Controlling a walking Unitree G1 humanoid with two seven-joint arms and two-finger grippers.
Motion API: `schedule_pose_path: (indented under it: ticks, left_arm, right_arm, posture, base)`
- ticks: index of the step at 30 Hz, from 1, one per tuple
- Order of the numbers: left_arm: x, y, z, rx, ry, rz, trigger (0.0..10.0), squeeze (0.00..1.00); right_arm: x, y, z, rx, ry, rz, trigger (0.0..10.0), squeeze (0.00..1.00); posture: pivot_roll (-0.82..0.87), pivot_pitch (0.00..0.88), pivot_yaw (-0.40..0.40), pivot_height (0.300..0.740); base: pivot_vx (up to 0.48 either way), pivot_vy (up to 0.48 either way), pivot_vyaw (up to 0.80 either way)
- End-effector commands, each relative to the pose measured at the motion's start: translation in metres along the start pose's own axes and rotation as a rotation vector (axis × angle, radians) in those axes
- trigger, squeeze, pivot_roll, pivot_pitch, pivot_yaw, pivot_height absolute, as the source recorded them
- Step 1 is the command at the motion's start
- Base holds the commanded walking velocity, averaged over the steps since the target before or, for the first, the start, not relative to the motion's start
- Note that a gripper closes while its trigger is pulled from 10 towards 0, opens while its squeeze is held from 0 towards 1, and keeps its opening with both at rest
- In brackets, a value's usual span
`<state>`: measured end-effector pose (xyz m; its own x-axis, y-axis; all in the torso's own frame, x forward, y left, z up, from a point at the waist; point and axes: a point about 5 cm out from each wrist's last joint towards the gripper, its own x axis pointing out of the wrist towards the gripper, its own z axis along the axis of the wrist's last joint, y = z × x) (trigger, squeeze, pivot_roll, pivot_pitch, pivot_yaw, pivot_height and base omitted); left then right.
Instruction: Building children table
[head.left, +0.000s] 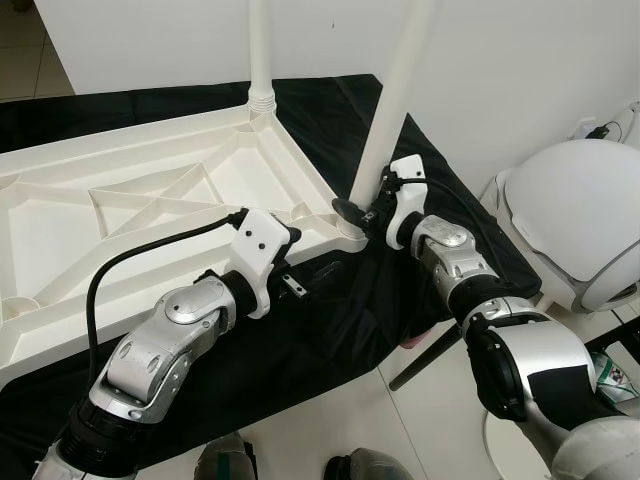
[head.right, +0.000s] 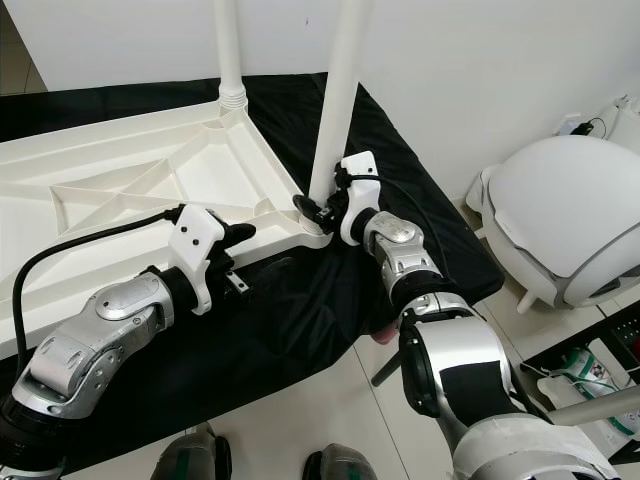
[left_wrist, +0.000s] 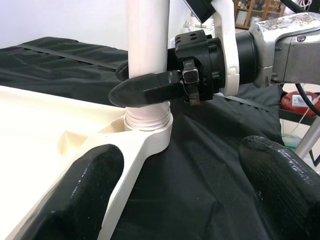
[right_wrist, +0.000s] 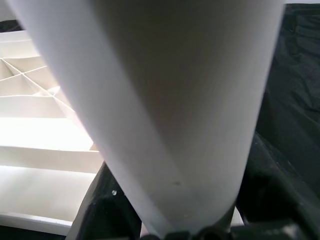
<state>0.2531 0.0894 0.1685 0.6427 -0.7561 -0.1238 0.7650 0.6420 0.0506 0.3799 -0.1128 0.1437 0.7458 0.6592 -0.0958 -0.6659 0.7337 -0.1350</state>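
Left eye view shows us bent over an upturned white plastic tabletop lying rib-side up on a black cloth, which we judge is there to keep the top face from scuffing while we fit the legs. One table leg already stands upright in the far corner socket. The leg we are working on rises from the near right corner socket, leaning a little toward our right, so we judge it is not fully seated yet. Our right gripper is clamped around that leg just above the socket, one black finger showing across the front of the tube in the left wrist view; gripping low lets us steer and twist the foot of the leg where the threads meet the collar. In the right wrist view the white tube sits tight between the dark fingers. Our left gripper waits at the near edge of the tabletop, just beside the same corner, its two fingers spread wide and holding nothing, pointed at the socket; we take this as a bracing position, ready to pin the tabletop so it does not turn with the leg. A white rounded chair stands on the floor to our right, well apart from the work.
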Motion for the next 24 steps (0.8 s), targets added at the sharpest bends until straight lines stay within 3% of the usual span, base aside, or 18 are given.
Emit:
schedule_pose_path:
  ticks: [1,2,3,13,14,21,24]
  left_arm:
    - [0.000,-0.003,0.000,0.003,0.008,-0.041,10.0,0.00]
    - [0.000,-0.003,0.000,0.003,0.008,-0.041,10.0,0.00]
    - [0.000,-0.003,0.000,0.003,0.008,-0.043,10.0,0.00]
    - [0.000,-0.005,-0.001,-0.003,0.008,-0.051,10.0,0.00]
    - [0.001,-0.007,-0.002,-0.007,0.009,-0.057,10.0,0.00]
    - [0.001,-0.009,-0.003,-0.011,0.014,-0.069,10.0,0.00]
    - [0.001,-0.009,-0.004,-0.010,0.015,-0.074,10.0,0.00]
  right_arm:
    - [-0.005,0.002,-0.014,0.019,0.043,0.011,7.3,0.00]
    - [-0.005,0.002,-0.014,0.019,0.043,0.011,7.3,0.00]
    - [-0.007,0.000,-0.015,0.031,0.037,-0.004,10.0,0.00]
    - [-0.012,-0.006,-0.017,0.059,0.001,-0.147,10.0,0.00]
    - [-0.010,-0.001,-0.019,0.091,-0.019,-0.209,10.0,0.00]
    - [-0.002,0.020,-0.022,0.152,-0.066,-0.285,10.0,0.00]
    - [0.000,0.025,-0.029,0.223,-0.049,-0.428,10.0,0.00]
  posture:
    - [0.06,0.000,-0.083,0.740]
    - [0.06,0.000,-0.083,0.740]
    - [0.06,0.000,-0.084,0.740]
    - [0.05,0.000,-0.088,0.740]
    - [0.04,0.000,-0.088,0.740]
    - [0.03,0.000,-0.081,0.740]
    - [0.03,0.000,-0.080,0.740]
  base:
    - [0.000,0.000,0.00]
    - [0.000,0.000,0.00]
    - [0.000,0.000,0.00]
    - [0.000,0.000,0.00]
    - [0.000,0.000,0.00]
    - [0.000,0.000,0.00]
    - [0.000,0.000,0.00]
